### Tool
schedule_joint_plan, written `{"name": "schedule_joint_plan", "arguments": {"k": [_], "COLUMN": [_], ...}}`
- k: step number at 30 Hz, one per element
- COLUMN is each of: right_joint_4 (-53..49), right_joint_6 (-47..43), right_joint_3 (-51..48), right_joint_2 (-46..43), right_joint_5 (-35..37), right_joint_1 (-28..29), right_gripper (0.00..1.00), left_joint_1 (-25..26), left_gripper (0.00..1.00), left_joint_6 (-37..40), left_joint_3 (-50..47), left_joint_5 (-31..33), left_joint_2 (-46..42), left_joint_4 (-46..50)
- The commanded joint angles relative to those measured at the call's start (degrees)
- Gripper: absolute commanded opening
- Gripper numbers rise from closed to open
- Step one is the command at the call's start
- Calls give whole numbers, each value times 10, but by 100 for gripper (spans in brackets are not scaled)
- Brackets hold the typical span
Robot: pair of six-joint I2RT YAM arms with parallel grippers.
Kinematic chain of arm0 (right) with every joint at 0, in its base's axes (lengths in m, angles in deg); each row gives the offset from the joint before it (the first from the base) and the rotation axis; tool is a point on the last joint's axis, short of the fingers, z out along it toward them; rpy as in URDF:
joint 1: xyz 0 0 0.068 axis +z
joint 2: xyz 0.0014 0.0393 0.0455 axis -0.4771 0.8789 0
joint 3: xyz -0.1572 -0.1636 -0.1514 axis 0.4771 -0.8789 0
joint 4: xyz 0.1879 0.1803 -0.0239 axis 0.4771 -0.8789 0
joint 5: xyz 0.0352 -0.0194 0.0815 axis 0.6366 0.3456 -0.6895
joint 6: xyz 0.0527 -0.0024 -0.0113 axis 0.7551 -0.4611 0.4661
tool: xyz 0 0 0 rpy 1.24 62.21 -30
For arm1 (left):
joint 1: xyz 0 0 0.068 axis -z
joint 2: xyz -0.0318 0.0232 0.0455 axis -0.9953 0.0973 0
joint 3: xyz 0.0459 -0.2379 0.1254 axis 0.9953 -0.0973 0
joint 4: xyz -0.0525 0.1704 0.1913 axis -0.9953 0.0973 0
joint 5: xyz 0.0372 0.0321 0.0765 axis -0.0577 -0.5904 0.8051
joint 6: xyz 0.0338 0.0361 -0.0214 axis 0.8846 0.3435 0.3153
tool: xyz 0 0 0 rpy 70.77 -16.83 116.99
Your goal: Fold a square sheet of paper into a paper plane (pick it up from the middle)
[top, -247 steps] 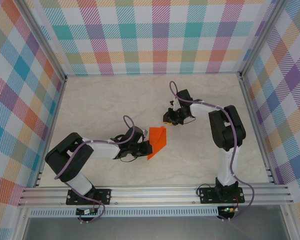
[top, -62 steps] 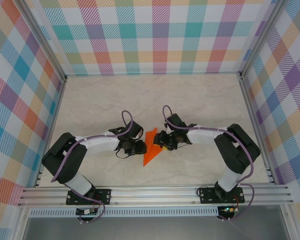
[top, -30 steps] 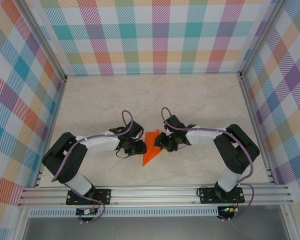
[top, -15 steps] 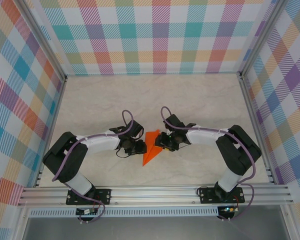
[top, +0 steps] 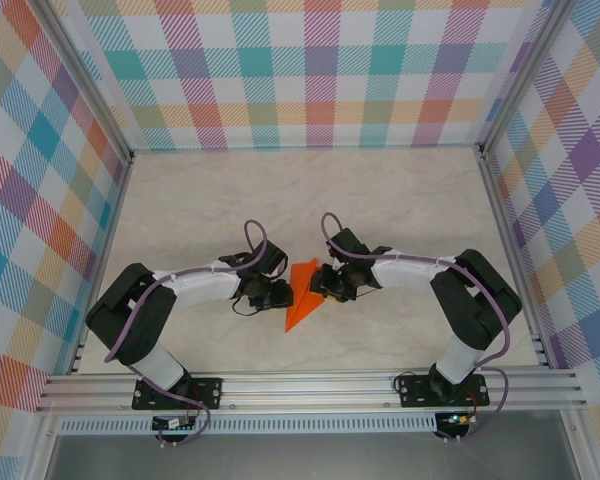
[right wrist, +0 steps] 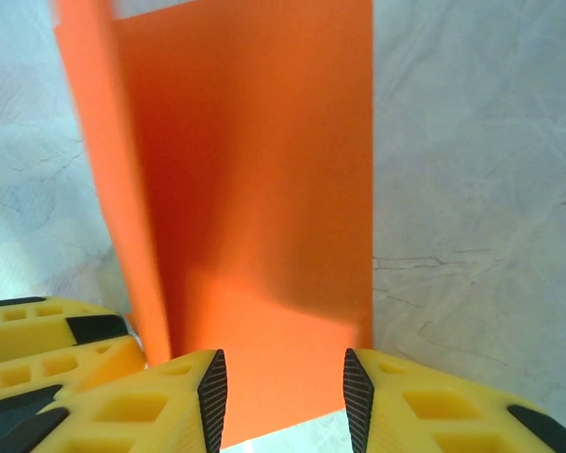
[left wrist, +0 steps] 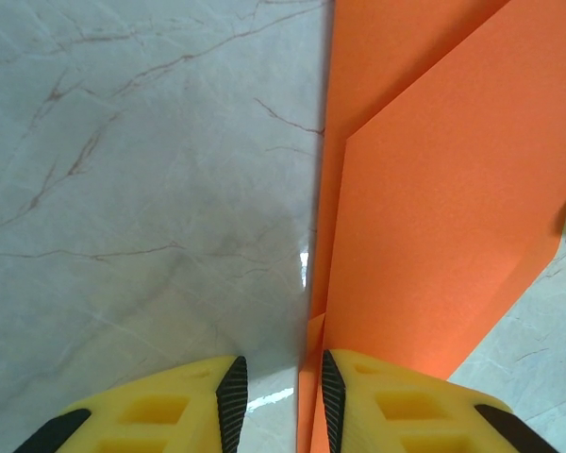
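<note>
Inspection, current state:

- The square sheet of paper [top: 302, 293] lies folded into a narrow pointed shape near the middle of the counter [top: 200, 200]. Its point is toward the near edge, and overlapping layers show in the left wrist view [left wrist: 424, 236].
- Left tool [top: 283, 297]: jaws slightly spread, set down at the paper's left edge. The edge runs into the narrow gap [left wrist: 278, 377]; no pinch seen.
- Right tool [top: 320, 288]: jaws spread [right wrist: 280, 377] over the paper's right side, with orange paper [right wrist: 255, 189] spanning the gap between them; no pinch seen.

Top cam: high, rear, looking down on whole table [top: 200, 200]. Wrist cams: close, aimed down, sharing the orange paper [top: 302, 295].
</note>
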Motion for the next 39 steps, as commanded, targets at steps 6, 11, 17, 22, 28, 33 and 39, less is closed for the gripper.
{"name": "schedule_joint_plan", "arguments": {"k": [6, 11, 17, 22, 28, 33, 39], "right_joint_4": [-12, -28, -29, -17, 38, 69, 84], "right_joint_6": [3, -6, -3, 4, 24, 37, 41], "right_joint_3": [5, 10, 6, 6, 5, 2, 7], "right_joint_2": [-5, -21, -6, 19, 42, 36, 37], "right_joint_5": [6, 24, 27, 10, -31, -40, -47], "right_joint_1": [7, 7, 7, 14, 20, 20, 20], "right_gripper": [41, 42, 42, 41, 40, 41, 42], "left_joint_1": [4, 5, 4, 4, 4, 4, 6], "left_gripper": [31, 31, 31, 31, 31, 30, 29], "left_joint_6": [8, 8, 9, 8, 9, 8, 7], "left_joint_3": [-8, -7, -7, -8, -8, -12, -14], "left_joint_5": [-26, -27, -27, -27, -28, -31, -32], "left_joint_2": [36, 36, 36, 38, 42, 45, 50], "left_joint_4": [-55, -56, -55, -56, -57, -59, -63]}}
